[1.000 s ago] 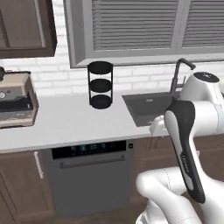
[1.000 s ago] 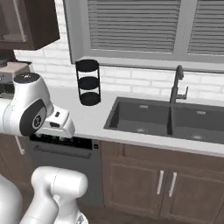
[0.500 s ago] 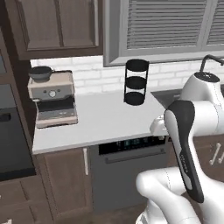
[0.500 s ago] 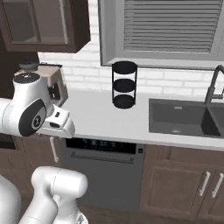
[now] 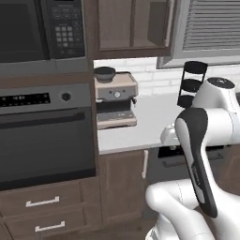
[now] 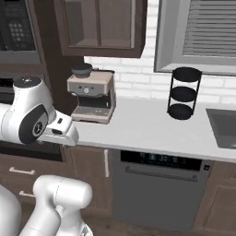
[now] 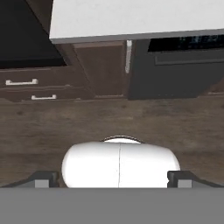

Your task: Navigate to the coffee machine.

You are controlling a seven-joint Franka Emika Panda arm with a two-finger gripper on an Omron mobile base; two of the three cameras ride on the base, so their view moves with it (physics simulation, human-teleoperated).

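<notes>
The coffee machine (image 5: 116, 98) is a boxy beige-tan unit with a dark front recess, a round silver dial and a black round piece on top. It stands on the grey counter (image 5: 150, 117) right beside the tall oven column. From the right base view the coffee machine (image 6: 92, 94) sits at the counter's left end, just beyond my folded arm. In the hand view my gripper (image 7: 113, 179) points down at the wooden floor in front of the cabinets. Its fingertips (image 7: 43, 178) stand wide apart, open, with nothing between them.
A black three-tier round rack (image 6: 183, 92) stands on the counter to the machine's right. A wall oven (image 5: 47, 136) and a microwave (image 5: 42, 28) fill the column at left. A dishwasher (image 6: 159, 184) sits under the counter, and a sink edge (image 6: 223, 126) shows far right.
The whole scene has slid rightward in both base views, so the camera has moved left along the counter. The coffee machine now sits nearer the centre, and the oven column has come into view.
</notes>
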